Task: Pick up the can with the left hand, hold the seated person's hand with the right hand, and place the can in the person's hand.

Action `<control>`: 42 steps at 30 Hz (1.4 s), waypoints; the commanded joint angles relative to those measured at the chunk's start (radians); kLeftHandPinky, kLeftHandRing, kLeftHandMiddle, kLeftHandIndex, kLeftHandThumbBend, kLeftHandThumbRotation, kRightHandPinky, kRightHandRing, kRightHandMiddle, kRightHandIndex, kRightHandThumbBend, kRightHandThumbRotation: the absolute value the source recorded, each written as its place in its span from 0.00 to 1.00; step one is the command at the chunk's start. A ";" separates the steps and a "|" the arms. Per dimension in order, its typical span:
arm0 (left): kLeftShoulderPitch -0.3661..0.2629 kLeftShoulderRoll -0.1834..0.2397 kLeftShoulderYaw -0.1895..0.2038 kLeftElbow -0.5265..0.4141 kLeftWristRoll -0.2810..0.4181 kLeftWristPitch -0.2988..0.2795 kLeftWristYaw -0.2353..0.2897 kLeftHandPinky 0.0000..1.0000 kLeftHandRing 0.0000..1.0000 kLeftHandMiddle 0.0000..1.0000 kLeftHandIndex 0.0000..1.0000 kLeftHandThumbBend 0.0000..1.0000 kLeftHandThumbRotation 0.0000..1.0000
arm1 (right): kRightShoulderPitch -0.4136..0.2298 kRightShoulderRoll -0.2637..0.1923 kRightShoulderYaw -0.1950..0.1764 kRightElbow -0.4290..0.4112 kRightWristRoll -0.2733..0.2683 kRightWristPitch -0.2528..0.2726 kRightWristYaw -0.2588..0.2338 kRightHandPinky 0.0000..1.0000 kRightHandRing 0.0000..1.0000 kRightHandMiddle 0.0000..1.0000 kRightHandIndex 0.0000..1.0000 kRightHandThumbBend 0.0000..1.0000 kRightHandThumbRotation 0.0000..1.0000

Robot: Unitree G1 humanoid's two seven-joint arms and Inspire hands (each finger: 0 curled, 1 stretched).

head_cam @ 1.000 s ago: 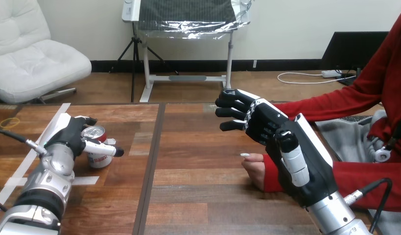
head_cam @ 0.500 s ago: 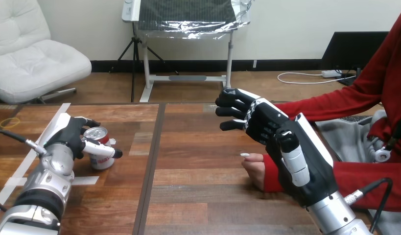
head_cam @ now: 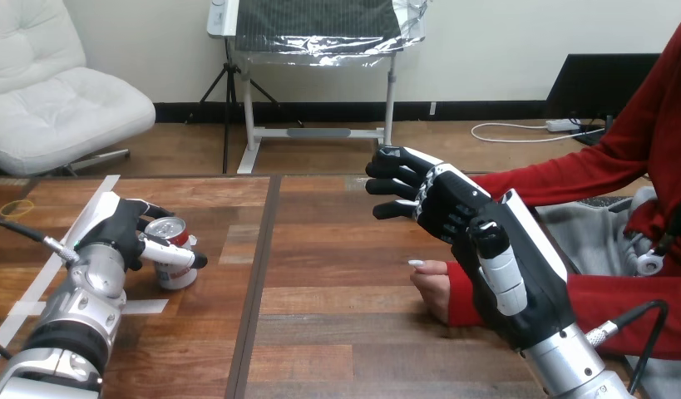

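Observation:
A red and white can (head_cam: 174,252) stands on the wooden table (head_cam: 337,332) at the left. My left hand (head_cam: 120,235) is curled round it, the thumb (head_cam: 172,253) across its front and the fingers behind its top. At the right my right hand (head_cam: 474,241) is raised above the table, its fingers straight and spread, pointing left. The person's hand (head_cam: 432,285) rests on the table just below and left of my right palm, its sleeve partly hidden behind it. The two are apart or barely touching; I cannot tell which.
Strips of white tape (head_cam: 87,208) run across the table's left part. A dark seam (head_cam: 255,283) divides the tabletop down its middle. The person's other red-sleeved arm (head_cam: 569,179) reaches in behind my right hand.
The can has shifted slightly right within my left hand, whose fingers have closed more round it. My right hand and the person's hand have stayed put.

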 commanded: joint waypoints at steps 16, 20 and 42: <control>-0.085 0.019 0.001 -0.023 -0.002 -0.022 0.032 0.49 0.56 0.62 0.65 0.71 0.00 | -0.019 -0.006 -0.016 -0.051 0.005 -0.013 -0.011 0.72 0.81 0.83 0.83 0.88 1.00; -0.085 0.018 0.004 -0.023 -0.006 -0.020 0.036 0.46 0.53 0.59 0.64 0.70 0.00 | -0.018 -0.005 -0.016 -0.052 0.006 -0.013 -0.012 0.72 0.81 0.83 0.83 0.88 1.00; -0.082 0.015 0.004 -0.032 -0.013 -0.012 0.064 0.44 0.49 0.55 0.57 0.69 0.00 | -0.019 -0.006 -0.016 -0.047 0.007 -0.019 -0.008 0.72 0.81 0.83 0.83 0.86 1.00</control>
